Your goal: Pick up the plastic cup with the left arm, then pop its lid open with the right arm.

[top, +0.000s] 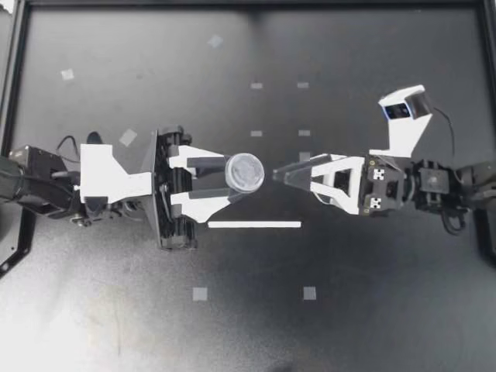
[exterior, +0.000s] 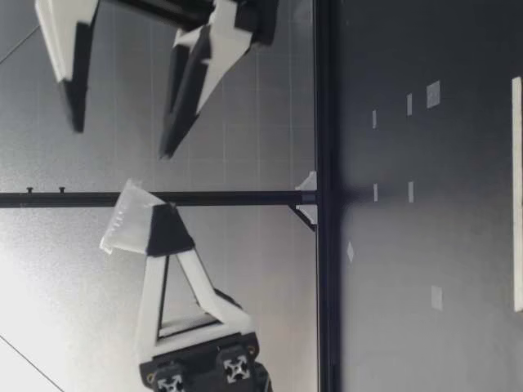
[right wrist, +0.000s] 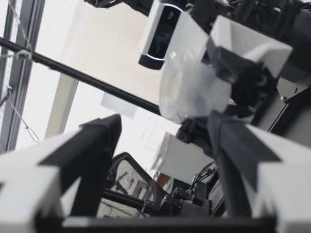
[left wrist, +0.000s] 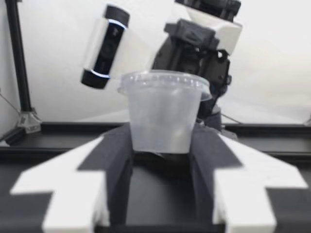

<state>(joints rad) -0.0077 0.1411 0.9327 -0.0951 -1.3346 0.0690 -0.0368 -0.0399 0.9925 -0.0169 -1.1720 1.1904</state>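
Observation:
A clear plastic cup (top: pixel 246 172) with a lid hangs well above the table, and my left gripper (top: pixel 240 175) is shut on its lower part. In the left wrist view the cup (left wrist: pixel 165 114) stands upright between both dark pads (left wrist: pixel 114 155). My right gripper (top: pixel 279 174) faces it from the other side, turned so that one finger is above the other. It is open wide, with its tips just short of the cup and nothing between them. The low view shows the right gripper (exterior: pixel 121 139) spread apart, beside the cup (exterior: pixel 122 219). In the right wrist view the cup (right wrist: pixel 189 92) sits ahead of the open fingers (right wrist: pixel 97 145).
A thin white strip (top: pixel 254 225) lies flat on the dark table below the grippers. Several small pale tape squares (top: pixel 200 294) dot the surface. A black frame (top: pixel 15 93) runs along the table's edges, and a rail (exterior: pixel 323 163) crosses the low view.

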